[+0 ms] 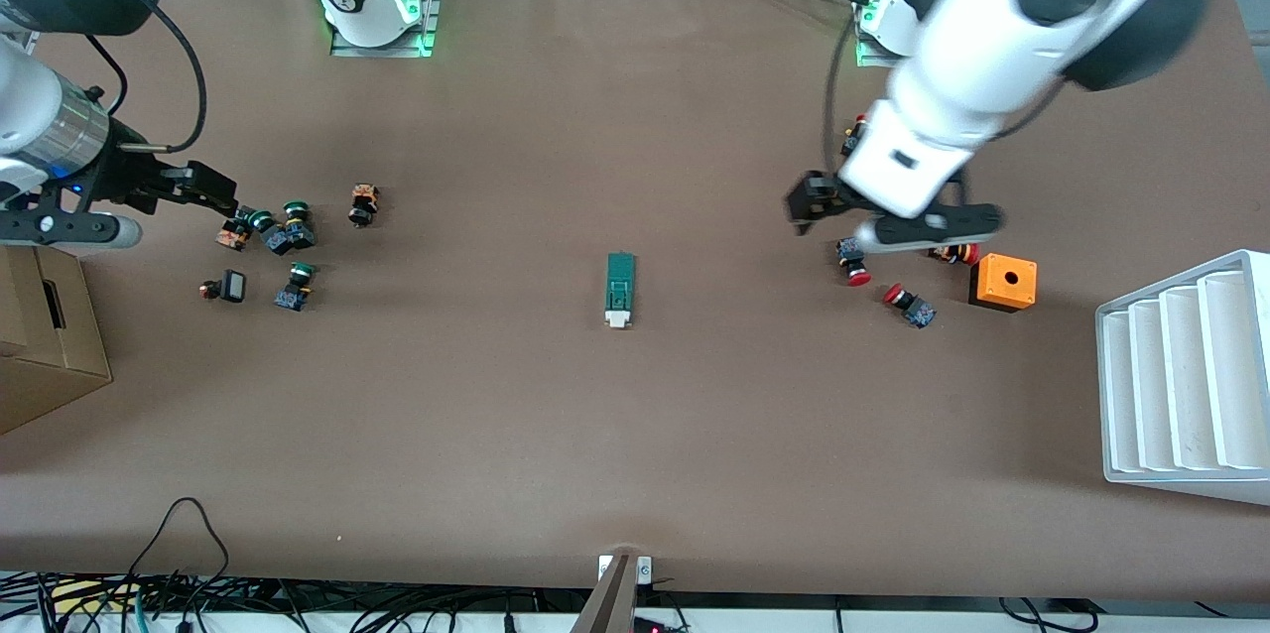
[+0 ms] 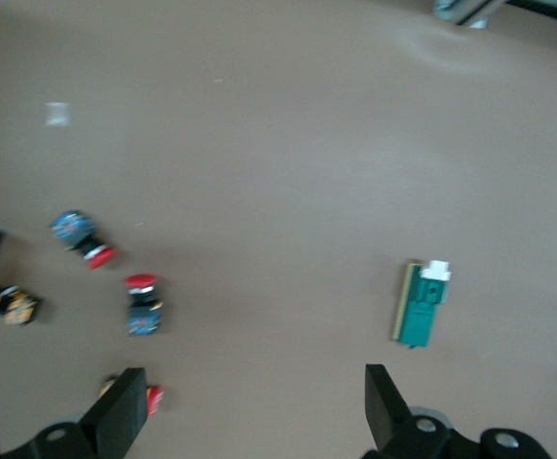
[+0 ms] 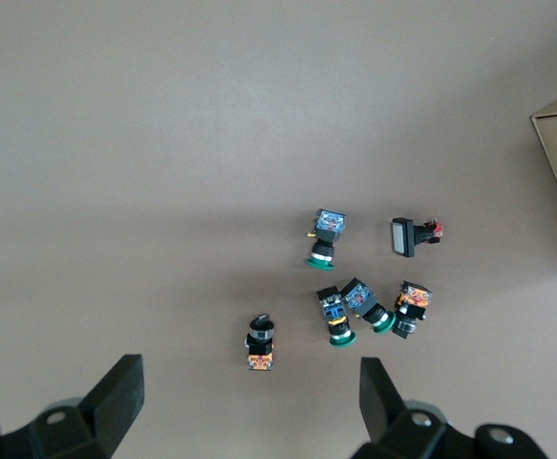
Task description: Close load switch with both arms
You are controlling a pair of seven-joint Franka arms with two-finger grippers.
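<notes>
Switch first: from my remote seat the load switch (image 1: 620, 290) lies flat on the brown table (image 1: 635, 435) about mid-table, well apart from everything else, white end pointing at 6 o'clock toward the front camera and green body running up to 12. Nothing is touching it.

Going up from there, the red-capped buttons (image 1: 908, 305) and the orange box (image 1: 1003, 282) sit out at roughly 3 o'clock from the switch, toward the left arm's end. The left gripper (image 1: 809, 203) hangs over that cluster with its fingers spread wide and nothing between them (its wrist view shows the switch off past one fingertip).

Over at 9 o'clock are the green-capped buttons (image 1: 288, 238), with a cardboard box (image 1: 45, 340) at the table edge. The right gripper (image 1: 226, 194) sits over that bunch, fingers fully apart too, holding nothing.
</notes>
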